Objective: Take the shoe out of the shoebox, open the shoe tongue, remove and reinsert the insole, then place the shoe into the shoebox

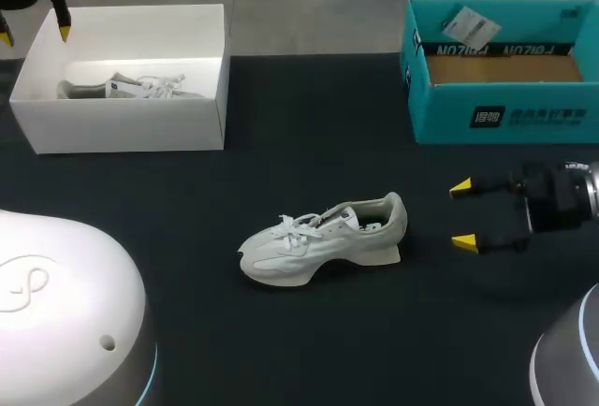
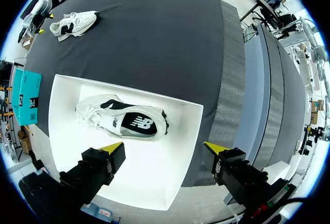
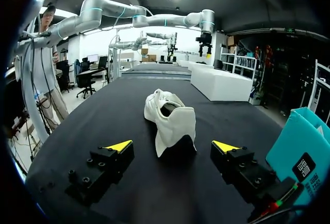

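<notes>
Our white sneaker [image 1: 323,238] rests on its sole mid-frame on the black cloth table [image 1: 281,135]. Its long axis runs left-right, with the toe at the left and the heel facing our right gripper [image 1: 463,214], which is released nearby. Upper left, our left gripper [image 1: 35,35] hangs spread over the white cardboard shoebox [image 1: 122,130], which holds a second sneaker [image 1: 131,88]. A teal box [image 1: 505,116] stands upper right.

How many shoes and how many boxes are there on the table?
White lace-up sneakers: 2 (loose sneaker, boxed sneaker)
Open cardboard boxes: 2 (white cardboard box, teal cardboard box)
Total: 4
</notes>
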### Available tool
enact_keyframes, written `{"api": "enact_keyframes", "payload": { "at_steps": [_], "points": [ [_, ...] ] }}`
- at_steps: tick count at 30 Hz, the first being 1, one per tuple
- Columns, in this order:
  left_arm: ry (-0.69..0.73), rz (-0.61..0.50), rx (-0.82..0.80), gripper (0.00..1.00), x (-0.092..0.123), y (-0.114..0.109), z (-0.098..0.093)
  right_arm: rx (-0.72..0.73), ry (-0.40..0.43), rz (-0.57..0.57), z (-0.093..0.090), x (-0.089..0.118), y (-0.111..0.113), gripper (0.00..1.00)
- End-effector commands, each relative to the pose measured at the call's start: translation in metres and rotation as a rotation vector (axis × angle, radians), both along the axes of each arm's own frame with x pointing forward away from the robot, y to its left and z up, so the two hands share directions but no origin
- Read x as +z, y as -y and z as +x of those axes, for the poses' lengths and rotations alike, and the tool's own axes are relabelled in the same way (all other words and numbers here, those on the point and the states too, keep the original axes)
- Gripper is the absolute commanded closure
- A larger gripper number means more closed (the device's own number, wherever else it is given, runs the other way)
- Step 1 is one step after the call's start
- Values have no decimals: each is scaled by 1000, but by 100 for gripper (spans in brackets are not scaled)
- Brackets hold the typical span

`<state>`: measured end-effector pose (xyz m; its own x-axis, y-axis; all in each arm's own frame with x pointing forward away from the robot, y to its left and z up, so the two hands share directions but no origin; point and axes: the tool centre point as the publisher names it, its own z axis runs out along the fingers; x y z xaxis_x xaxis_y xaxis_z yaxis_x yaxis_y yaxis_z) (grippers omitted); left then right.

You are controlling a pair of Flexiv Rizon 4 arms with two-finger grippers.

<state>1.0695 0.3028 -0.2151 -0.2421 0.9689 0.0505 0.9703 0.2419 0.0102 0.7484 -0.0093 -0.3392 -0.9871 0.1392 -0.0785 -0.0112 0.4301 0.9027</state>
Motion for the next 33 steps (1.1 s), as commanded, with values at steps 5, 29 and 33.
{"api": "enact_keyframes", "payload": {
  "at_steps": [5,29,33],
  "points": [
    [0,4,0,0,1,0,0,-33,-4,-55,-6,0,8,0],
    [0,4,0,0,1,0,0,-31,-33,-125,9,-27,22,0],
    [0,4,0,0,1,0,0,-24,-37,-130,11,-29,22,0]
  ]
}}
